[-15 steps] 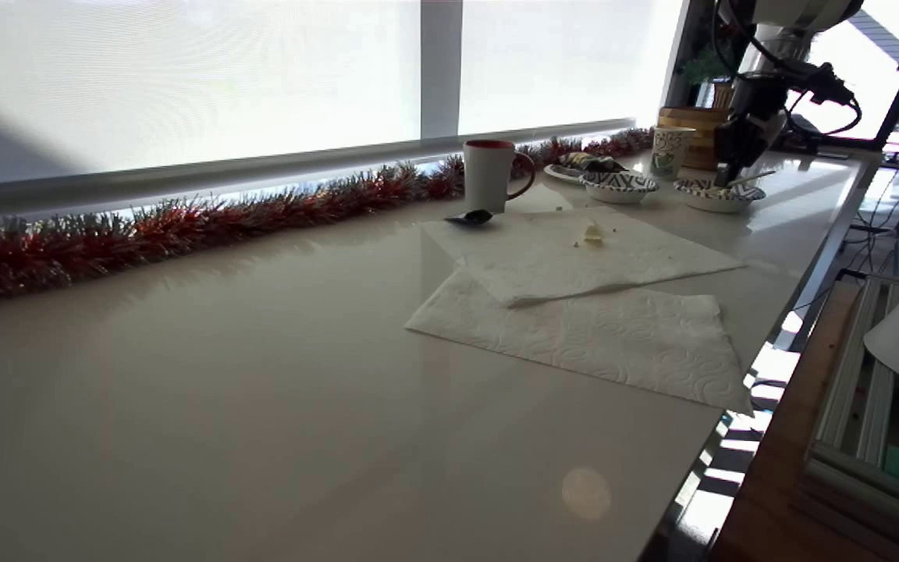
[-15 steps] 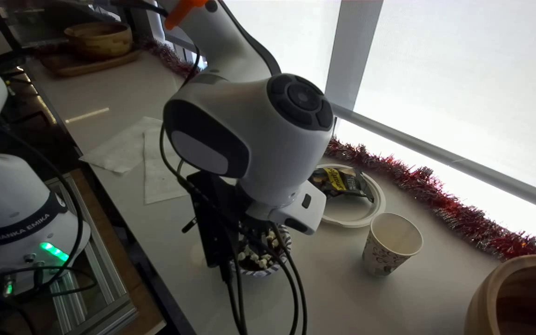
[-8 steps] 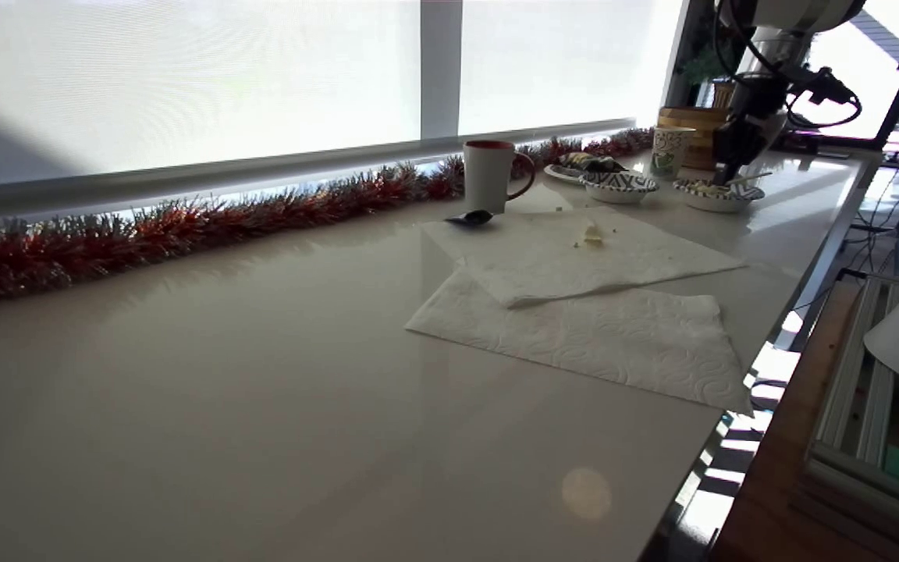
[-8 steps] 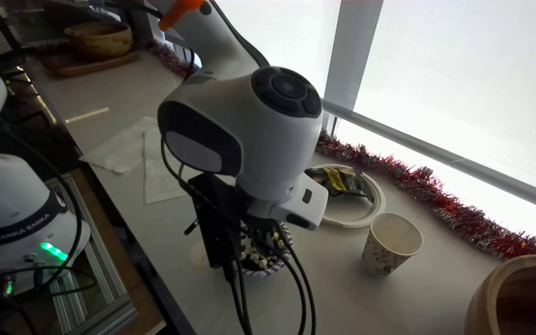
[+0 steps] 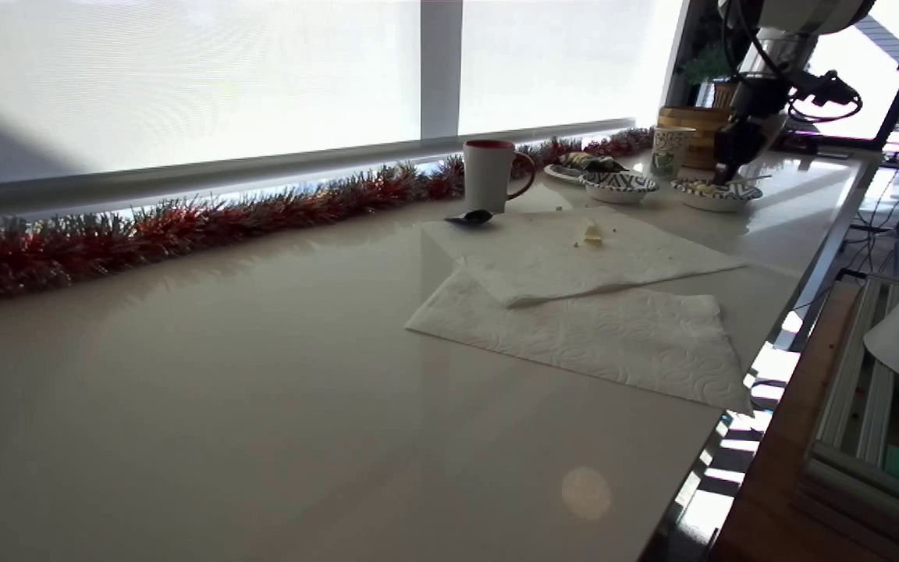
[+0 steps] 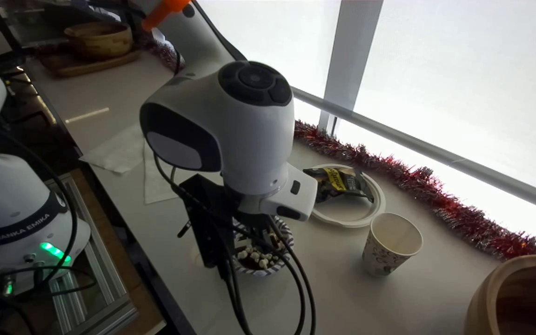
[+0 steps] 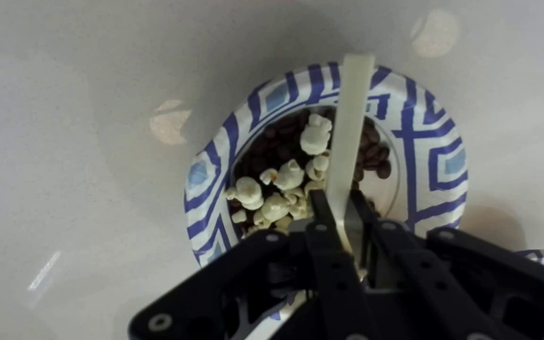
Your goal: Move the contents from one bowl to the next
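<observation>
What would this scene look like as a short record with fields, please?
Gripper: shut on the pale utensil handle, whose lower end is hidden
Below it: patterned paper bowl
Contents: popcorn and dark brown bean-like pieces
Other bowl: similarly patterned, contents not visible
Nearby: paper cup, white mug with red interior, snack bag on a plate

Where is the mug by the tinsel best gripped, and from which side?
Probably by the dark red handle, pinched front to back, coming from the right in an exterior view: it juts that way from the upright mug and shows broadside, while a small black item lies near the mug's base at front left.
</observation>
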`<control>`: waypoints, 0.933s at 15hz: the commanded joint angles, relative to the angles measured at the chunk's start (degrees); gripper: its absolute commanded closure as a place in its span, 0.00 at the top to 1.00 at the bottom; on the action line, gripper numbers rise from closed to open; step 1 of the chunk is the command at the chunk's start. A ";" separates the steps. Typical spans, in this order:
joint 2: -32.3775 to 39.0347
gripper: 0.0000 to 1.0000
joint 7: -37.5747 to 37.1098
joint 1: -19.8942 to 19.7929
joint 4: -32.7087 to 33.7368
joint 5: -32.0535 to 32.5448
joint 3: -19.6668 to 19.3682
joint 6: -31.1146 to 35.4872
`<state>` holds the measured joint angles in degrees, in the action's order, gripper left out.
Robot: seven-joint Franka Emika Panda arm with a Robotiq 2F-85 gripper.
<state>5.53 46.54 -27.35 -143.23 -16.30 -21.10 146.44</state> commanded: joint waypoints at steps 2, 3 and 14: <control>-4.75 0.03 3.95 0.26 -4.87 1.38 -0.55 3.15; -5.42 0.03 5.45 0.33 -5.66 1.02 -0.58 3.77; -13.24 0.03 13.41 -0.94 -13.93 4.40 -1.77 13.71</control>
<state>-2.32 57.53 -27.46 -152.98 -14.08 -22.24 157.55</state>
